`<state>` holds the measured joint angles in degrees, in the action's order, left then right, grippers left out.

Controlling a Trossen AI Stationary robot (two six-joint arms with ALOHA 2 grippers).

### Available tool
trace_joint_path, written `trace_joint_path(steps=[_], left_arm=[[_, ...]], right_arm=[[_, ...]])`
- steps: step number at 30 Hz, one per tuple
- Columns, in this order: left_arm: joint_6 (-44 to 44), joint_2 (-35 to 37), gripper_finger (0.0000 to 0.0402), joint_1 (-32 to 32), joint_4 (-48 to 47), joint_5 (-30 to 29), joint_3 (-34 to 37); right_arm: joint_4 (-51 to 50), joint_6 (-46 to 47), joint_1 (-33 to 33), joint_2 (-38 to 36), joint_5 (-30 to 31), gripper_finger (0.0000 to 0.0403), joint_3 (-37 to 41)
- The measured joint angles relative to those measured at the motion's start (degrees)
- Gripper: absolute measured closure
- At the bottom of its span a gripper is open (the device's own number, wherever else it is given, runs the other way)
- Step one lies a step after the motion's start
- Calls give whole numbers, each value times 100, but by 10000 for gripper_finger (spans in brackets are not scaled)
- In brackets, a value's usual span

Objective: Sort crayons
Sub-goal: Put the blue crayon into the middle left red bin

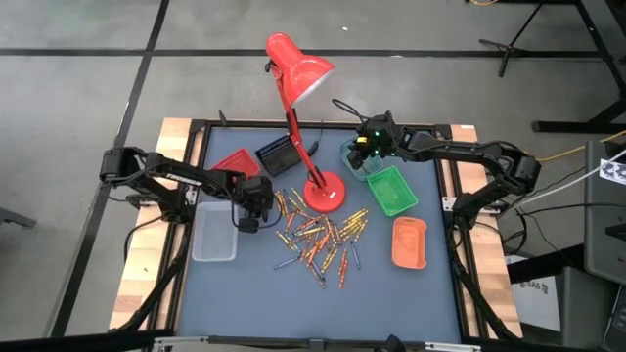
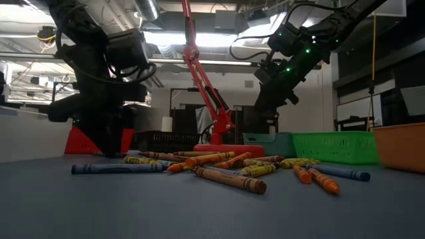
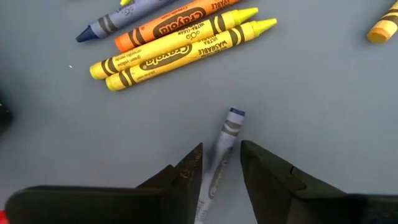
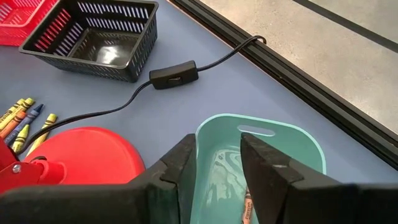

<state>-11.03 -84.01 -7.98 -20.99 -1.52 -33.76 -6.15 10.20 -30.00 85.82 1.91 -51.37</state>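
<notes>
Many crayons (image 1: 323, 240) lie scattered on the blue-grey table in front of the red lamp's base; they also show in the low view (image 2: 226, 169). My left gripper (image 1: 249, 220) is low at the pile's left edge. It is open, with its fingers on either side of a grey-blue crayon (image 3: 228, 130) that lies flat on the table. My right gripper (image 1: 364, 156) is open and empty above the teal tray (image 4: 298, 146). One crayon (image 4: 247, 208) lies on that tray's floor. My left gripper (image 3: 221, 149) comes from above, its fingers on either side of the grey-blue crayon's wrapped body (image 3: 217, 171). One finger (image 3: 189, 171) lies close against the crayon; I cannot tell whether it touches. The crayon lies flat on the table.
The red desk lamp (image 1: 323, 191) stands mid-table, its cord (image 4: 174, 78) running past the teal tray. A black basket (image 1: 279, 154) and red tray (image 1: 238, 161) are at the far left. A clear tray (image 1: 213, 232), green tray (image 1: 391, 189) and orange tray (image 1: 409, 242) flank the pile.
</notes>
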Motion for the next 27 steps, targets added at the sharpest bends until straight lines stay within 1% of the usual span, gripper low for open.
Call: trace_joint_path(steps=[3,9,15,21,27], left_arm=[[2,0,312,1,4,12,4],[59,-9,358,5,60,56,15],[309,-9,392,5,212,0,13],[629,-53,398,5,202,-49,-184],[798,-58,397,-4,320,-142,-717]], right_arm=[[1,0,0,0,1,278,0],[-41,0,0,0,0,278,0],[-44,0,0,0,0,278,0],[-44,0,1,0,0,278,0],[-43,-1,2,0,0,278,0]])
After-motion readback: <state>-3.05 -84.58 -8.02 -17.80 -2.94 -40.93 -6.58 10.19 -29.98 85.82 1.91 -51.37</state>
